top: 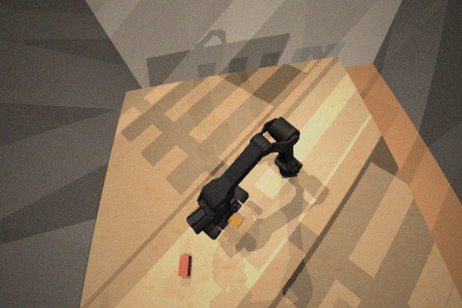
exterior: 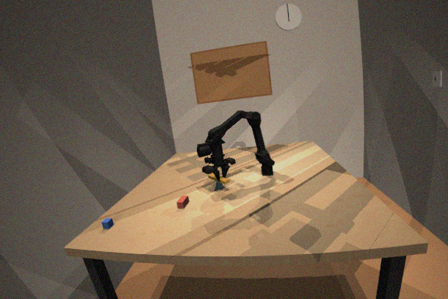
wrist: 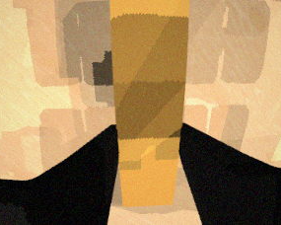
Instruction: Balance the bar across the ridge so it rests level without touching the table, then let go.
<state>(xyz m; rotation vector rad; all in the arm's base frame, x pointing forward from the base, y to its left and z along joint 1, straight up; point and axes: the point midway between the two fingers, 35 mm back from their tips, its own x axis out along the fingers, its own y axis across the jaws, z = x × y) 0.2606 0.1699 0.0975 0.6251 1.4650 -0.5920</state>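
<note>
The orange-yellow bar (top: 235,221) (exterior: 225,181) (wrist: 149,183) is between the fingers of my gripper (exterior: 221,178) (wrist: 148,130), which is shut on it. In the wrist view the bar runs from the top edge down past both fingertips. The small dark teal ridge (exterior: 219,186) stands on the table just below the fingertips and bar in the exterior view. The arm hides it in the top view. Whether the bar touches the ridge, or is quite level, I cannot tell.
A red block (top: 184,266) (exterior: 182,202) lies on the wooden table (top: 125,196) (exterior: 147,236), out beyond the gripper from the arm's base. A small blue cube (exterior: 107,223) is near the table's left edge in the exterior view. Shadows and bright stripes cross the table.
</note>
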